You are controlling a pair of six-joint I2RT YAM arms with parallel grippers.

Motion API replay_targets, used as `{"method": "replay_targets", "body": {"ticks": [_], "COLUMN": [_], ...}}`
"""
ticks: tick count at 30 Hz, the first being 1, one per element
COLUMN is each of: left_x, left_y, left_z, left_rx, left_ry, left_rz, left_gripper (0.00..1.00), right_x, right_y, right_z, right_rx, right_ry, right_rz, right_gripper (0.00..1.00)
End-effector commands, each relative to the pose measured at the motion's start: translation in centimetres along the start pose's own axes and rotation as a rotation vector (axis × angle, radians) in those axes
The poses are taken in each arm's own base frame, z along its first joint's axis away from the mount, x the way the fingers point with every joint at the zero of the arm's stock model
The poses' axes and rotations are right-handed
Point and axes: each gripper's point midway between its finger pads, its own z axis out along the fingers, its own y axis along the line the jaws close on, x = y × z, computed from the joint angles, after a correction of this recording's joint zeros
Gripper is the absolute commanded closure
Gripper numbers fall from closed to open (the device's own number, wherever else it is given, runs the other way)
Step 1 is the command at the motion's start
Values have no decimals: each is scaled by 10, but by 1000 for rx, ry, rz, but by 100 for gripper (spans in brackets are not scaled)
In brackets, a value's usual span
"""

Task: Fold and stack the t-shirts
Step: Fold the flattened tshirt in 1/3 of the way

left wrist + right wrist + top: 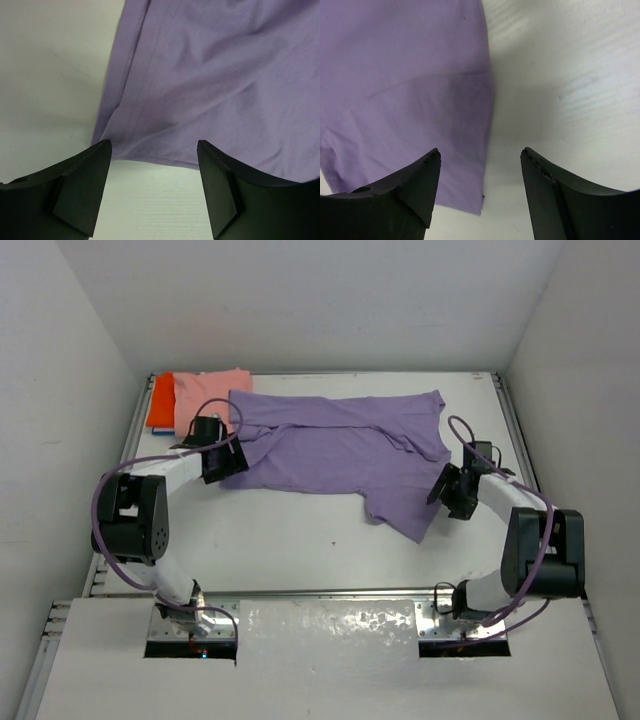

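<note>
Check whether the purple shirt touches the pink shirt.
Touching. In the top view the purple shirt overlaps the right edge of the pink shirt; no gap shows between them.

Top external sits high above and behind the arm bases (190, 605), which show at frame bottom, and looks down and forward over the whole worktop (300, 540), far enough back to catch the side walls (60, 390). Left wrist looks down from close past its left claw (154, 145) at frame bottom, with the lavender t-shirt (225, 75) upper right and bare worktop at left. Right wrist does likewise past the right claw (480, 152), with cloth upper left and worktop at right, so each shares one small edge patch of that shirt with the top view.
</note>
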Motion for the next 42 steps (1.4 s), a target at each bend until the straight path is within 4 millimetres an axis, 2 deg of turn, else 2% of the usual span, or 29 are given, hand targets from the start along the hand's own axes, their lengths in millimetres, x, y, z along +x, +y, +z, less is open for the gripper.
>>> {"method": "replay_targets", "body": {"ticks": [1,2,7,11,18,24,27,28,29,30,31,32,35,42], "left_x": [1,1,-5,-12,-16,-10,-7,-7,-6,-6,-6,-5,-2,-5], "left_y": [8,9,14,11,14,15,14,14,14,14,14,13,11,7], "left_z": [8,8,10,18,30,37,35,34,33,32,32,31,30,20], "left_rx": [-29,-35,-67,-67,-95,-98,-89,-88,-88,-88,-87,-85,-74,-61], "left_ry": [-12,-15,-34,-29,-16,7,13,14,14,15,19,23,39,35], "left_rz": [14,14,11,16,21,16,16,14,12,8,8,6,-5,-5], "left_gripper": [33,33,33,33,33,36,55,61,71,75,79,86,97,100], "right_x": [-28,-36,-49,-61,-55,-48,-42,-40,-39,-37,-35,-38,-45,-63], "right_y": [13,15,6,7,9,10,13,14,14,11,10,10,4,-27], "right_z": [5,4,15,22,30,36,41,42,43,41,40,37,28,2], "right_rx": [-31,-29,65,91,113,119,122,124,129,143,148,151,182,280], "right_ry": [-83,-98,-70,-63,-33,-27,-5,3,8,14,17,4,-22,5], "right_rz": [-22,-27,-29,-35,-37,-42,-50,-46,-32,-26,-23,-24,-46,-66], "right_gripper": [37,37,38,39,44,46,58,74,88,97,100,100,100,100]}}
